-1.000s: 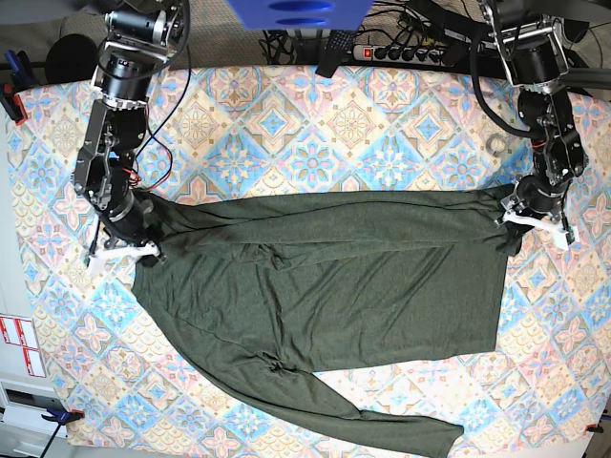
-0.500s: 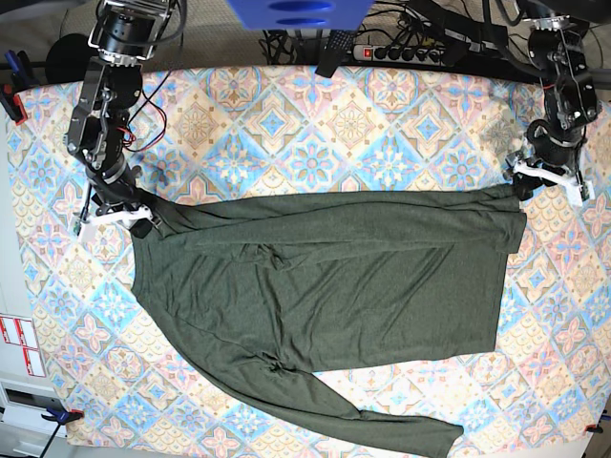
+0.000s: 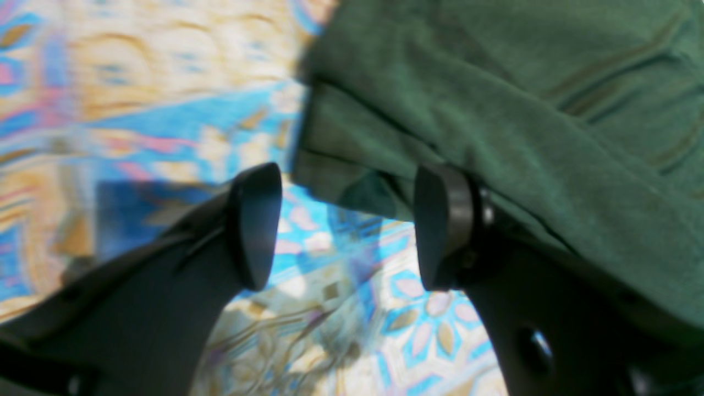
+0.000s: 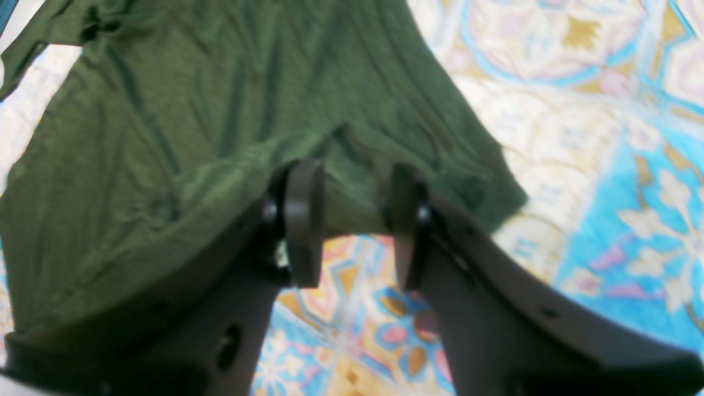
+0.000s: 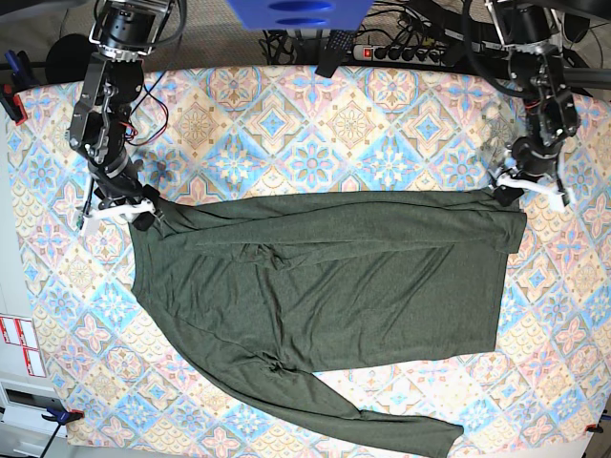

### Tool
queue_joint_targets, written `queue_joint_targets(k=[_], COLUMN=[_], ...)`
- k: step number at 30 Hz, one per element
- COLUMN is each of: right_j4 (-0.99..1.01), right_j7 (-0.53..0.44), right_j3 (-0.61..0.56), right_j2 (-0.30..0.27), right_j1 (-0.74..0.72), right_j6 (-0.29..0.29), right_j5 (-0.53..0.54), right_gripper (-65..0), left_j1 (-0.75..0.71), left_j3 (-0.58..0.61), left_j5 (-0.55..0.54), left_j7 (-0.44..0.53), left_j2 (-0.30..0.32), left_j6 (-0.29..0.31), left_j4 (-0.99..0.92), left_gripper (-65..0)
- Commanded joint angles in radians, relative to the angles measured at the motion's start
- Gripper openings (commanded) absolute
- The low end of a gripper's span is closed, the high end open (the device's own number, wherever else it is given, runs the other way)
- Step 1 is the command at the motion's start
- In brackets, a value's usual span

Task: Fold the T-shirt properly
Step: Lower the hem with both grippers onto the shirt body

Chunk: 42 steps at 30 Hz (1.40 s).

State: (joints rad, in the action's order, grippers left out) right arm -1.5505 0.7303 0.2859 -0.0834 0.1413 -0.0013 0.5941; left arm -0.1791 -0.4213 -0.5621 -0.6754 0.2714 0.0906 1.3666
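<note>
The dark olive-green T-shirt (image 5: 325, 286) lies spread flat across the patterned table, one long sleeve trailing toward the front edge (image 5: 410, 434). My left gripper (image 5: 528, 191) hovers at the shirt's far right corner. In the left wrist view it (image 3: 349, 228) is open, with the T-shirt (image 3: 495, 82) edge just beyond the fingertips and nothing between them. My right gripper (image 5: 115, 208) sits at the shirt's far left corner. Seen from the right wrist it (image 4: 352, 223) is open, its fingers apart with the T-shirt (image 4: 165, 137) lying just past them, not pinched.
A colourful tiled cloth (image 5: 315, 143) covers the table. Dark equipment and cables lie at the front left, and a blue object shows at the back edge. A red-and-white object lies at the left table edge.
Both grippers have lifted off the shirt's corners and moved toward the back of the table. The left jaws opened wider. The shirt has not shifted.
</note>
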Motion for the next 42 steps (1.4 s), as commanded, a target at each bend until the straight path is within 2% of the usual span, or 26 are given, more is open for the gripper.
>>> queue_joint_targets(k=[1,12,14,16,17,20,21,26,33,39,42], right_j4=[-0.02,-0.023,-0.023,-0.023,-0.023,-0.02,-0.018,0.009,0.081,0.17,0.221], right_j7=[-0.019,-0.016,-0.016,-0.015,-0.015,-0.015,-0.015,-0.013,-0.013,-0.015,-0.019], right_j3=[0.002,0.006,0.006,0.005,0.002,0.002,0.003,0.005,0.008,0.037,0.071], right_j2=[-0.008,-0.008,-0.008,-0.008,-0.008,-0.008,-0.008,-0.008,-0.008,-0.008,-0.008], right_j1=[-0.015,-0.015,-0.015,-0.015,-0.015,0.007,0.013,0.017,0.013,0.011,0.01], right_j6=[0.013,0.013,0.013,0.013,0.013,0.013,0.013,0.013,0.013,0.013,0.013], right_j5=[0.011,0.011,0.011,0.011,0.011,0.013,0.013,0.013,0.016,0.143,0.16], right_gripper=[-44.7,-44.7,-44.7,-44.7,-44.7,-44.7,-44.6,-44.2,-37.5,-37.3,-37.2], left_j1=[0.02,0.065,0.079,0.089,0.091,0.092,0.092,0.092,0.086,0.086,0.086], left_j3=[-0.004,0.06,0.06,0.062,0.062,0.055,0.054,0.054,0.054,0.054,0.054], left_j5=[0.009,0.03,0.03,0.03,0.03,0.021,0.021,0.021,0.021,0.024,0.026], left_j7=[0.012,0.016,0.016,0.016,0.015,0.015,0.015,0.015,0.015,0.015,0.015], left_j2=[0.007,-0.011,-0.013,-0.013,-0.013,-0.011,-0.011,-0.005,-0.004,-0.004,-0.004], left_j6=[0.001,-0.001,-0.001,-0.001,-0.001,0.004,0.002,0.001,0.002,0.002,0.002], left_j4=[-0.006,-0.065,-0.065,-0.065,-0.065,-0.065,-0.063,-0.063,-0.06,-0.06,-0.06], left_gripper=[-26.6,-26.7,-28.3,-35.3,-40.6,-63.1,-65.0,-65.0,-65.0,-65.0,-65.0])
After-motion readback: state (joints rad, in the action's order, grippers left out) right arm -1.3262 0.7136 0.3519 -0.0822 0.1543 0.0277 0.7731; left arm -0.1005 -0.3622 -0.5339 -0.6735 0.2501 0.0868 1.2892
